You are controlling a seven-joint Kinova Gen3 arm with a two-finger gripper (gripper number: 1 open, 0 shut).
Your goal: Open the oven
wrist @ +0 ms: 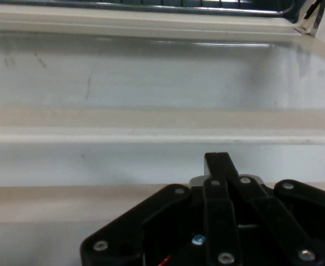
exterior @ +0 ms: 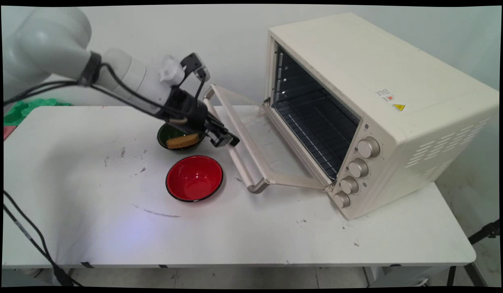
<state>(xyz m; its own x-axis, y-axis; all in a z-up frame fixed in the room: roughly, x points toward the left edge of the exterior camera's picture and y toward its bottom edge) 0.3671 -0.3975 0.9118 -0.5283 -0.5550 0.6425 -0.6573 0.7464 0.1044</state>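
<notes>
**End effector above the handle of an open oven door**

Dark green bowl [exterior: 176, 138] on the white surface [exterior: 92, 211], holding one tan, sponge-like block [exterior: 183, 141] that leans against the bowl's near side; partly hidden behind the black end effector [exterior: 226, 139]. Red bowl [exterior: 194, 178] with a black rim just in front of the green one, near but apart from it, empty inside. Cream toaster oven [exterior: 381, 101] at the right of the surface, turned at an angle, four silver knobs [exterior: 358, 167] in a column on its front panel. Oven door [exterior: 259, 142] dropped open toward the bowls, glass pane facing up, wire rack [exterior: 316, 126] showing in the dark cavity. Door handle [exterior: 240, 162] running along the door's outer edge, closest to the two bowls. End effector over that handle; height above it and contact not clear. Fingers drawn together in the hand view, clenched on nothing visible, with the cream handle bar [wrist: 151, 133] lying straight across beyond the fingertips. Black cables [exterior: 125, 91] hanging along the arm. Green crumpled item [exterior: 25, 109] past the surface's far left corner.
</notes>
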